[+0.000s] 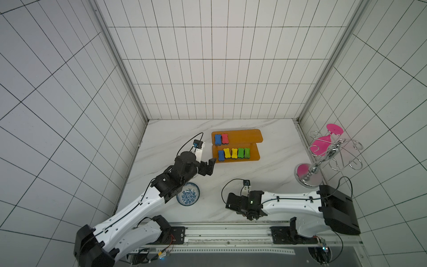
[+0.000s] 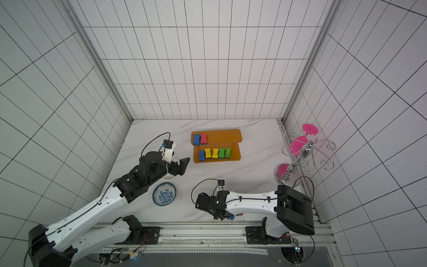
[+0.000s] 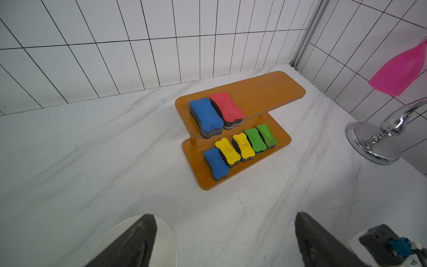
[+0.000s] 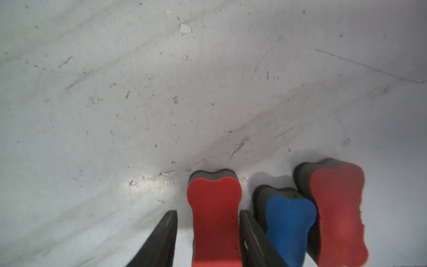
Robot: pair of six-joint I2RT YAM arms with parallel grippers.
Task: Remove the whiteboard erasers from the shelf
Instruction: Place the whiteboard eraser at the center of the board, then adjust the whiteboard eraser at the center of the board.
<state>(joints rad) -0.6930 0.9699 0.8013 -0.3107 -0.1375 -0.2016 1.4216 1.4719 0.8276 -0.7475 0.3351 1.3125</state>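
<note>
The orange two-tier shelf (image 1: 247, 138) (image 2: 224, 136) (image 3: 265, 92) stands at the back of the table. Its upper tier holds a blue eraser (image 3: 206, 114) and a red eraser (image 3: 227, 106). On the lower tier lie a blue eraser (image 3: 216, 163), two yellow and two green ones. My left gripper (image 1: 209, 165) (image 3: 225, 216) is open and empty, just off the shelf's front-left corner. My right gripper (image 2: 218, 216) (image 4: 208, 211) points down near the table's front edge, open around a red eraser (image 4: 215, 196) lying on the table. A blue eraser (image 4: 288, 219) and another red eraser (image 4: 337, 208) lie beside it.
A blue-patterned bowl (image 1: 188, 193) sits under the left arm's elbow, and a white bowl (image 3: 166, 242) lies below the left fingers. A chrome glass rack (image 1: 323, 159) with pink glasses stands at the right wall. A metal rail (image 1: 231, 231) runs along the front edge.
</note>
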